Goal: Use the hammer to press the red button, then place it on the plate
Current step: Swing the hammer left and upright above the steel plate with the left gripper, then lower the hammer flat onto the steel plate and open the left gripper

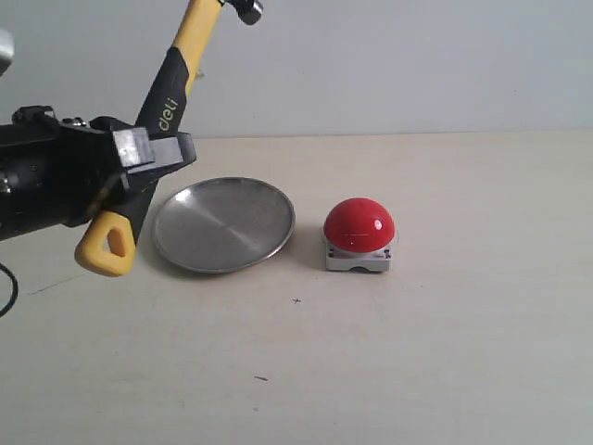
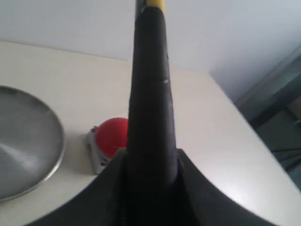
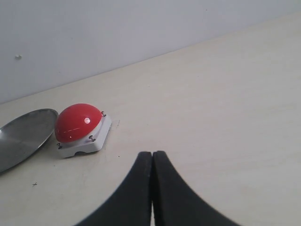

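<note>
My left gripper (image 1: 148, 162) is shut on the black grip of the hammer (image 1: 171, 88), held high at the left of the exterior view. The handle slants up to the right; its dark head (image 1: 248, 9) sits at the top edge and its yellow butt end (image 1: 107, 246) hangs below the gripper. In the left wrist view the hammer handle (image 2: 150, 94) fills the middle, clamped by the left gripper (image 2: 151, 162). The silver plate (image 1: 224, 223) lies below and right of the gripper. The red button (image 1: 359, 226) stands right of the plate. My right gripper (image 3: 152, 154) is shut and empty, away from the red button (image 3: 77, 123).
The pale tabletop (image 1: 417, 352) extends in front of and to the right of the button. A grey wall (image 1: 417, 65) backs the table. In the left wrist view the table edge (image 2: 244, 117) drops off to a dark area at the right.
</note>
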You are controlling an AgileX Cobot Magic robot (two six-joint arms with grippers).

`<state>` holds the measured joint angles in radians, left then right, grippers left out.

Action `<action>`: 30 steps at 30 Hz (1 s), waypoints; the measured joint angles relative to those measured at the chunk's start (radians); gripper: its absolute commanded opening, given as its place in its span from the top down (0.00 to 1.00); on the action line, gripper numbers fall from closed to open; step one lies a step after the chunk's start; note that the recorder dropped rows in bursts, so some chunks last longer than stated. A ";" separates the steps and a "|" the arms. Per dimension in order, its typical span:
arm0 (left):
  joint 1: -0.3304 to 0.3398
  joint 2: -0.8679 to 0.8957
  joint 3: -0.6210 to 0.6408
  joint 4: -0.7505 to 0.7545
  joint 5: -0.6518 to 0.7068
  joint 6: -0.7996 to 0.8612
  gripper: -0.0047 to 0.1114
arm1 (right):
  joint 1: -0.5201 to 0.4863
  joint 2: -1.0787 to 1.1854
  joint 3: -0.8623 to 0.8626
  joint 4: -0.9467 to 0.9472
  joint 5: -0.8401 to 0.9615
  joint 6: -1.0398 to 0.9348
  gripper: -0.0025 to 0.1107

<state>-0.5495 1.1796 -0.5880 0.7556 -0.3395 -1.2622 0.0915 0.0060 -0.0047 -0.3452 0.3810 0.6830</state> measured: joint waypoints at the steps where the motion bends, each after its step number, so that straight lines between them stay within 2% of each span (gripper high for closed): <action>1: 0.038 0.009 0.015 0.041 -0.080 -0.049 0.96 | 0.000 0.000 0.000 0.000 0.000 0.000 0.98; 7: 0.264 0.123 0.033 0.280 -0.473 -0.263 0.96 | 0.000 0.000 0.000 0.000 0.000 0.000 0.98; 9: 0.327 0.183 0.033 0.309 -0.555 -0.297 0.96 | 0.000 0.000 0.000 0.000 0.000 0.000 0.98; 12: 0.389 0.274 0.033 0.313 -0.599 -0.318 0.96 | 0.000 0.000 0.000 0.000 0.000 0.000 0.98; 17: 0.420 0.437 -0.006 0.318 -0.593 -0.341 0.96 | 0.000 0.000 0.000 0.000 0.000 0.000 0.98; 30: 0.420 0.758 -0.209 0.383 -0.612 -0.350 0.96 | 0.000 0.000 0.000 0.000 0.000 0.000 0.98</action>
<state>-0.1292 1.9375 -0.7973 1.1388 -0.9512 -1.6117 0.0915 0.0060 -0.0047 -0.3452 0.3810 0.6830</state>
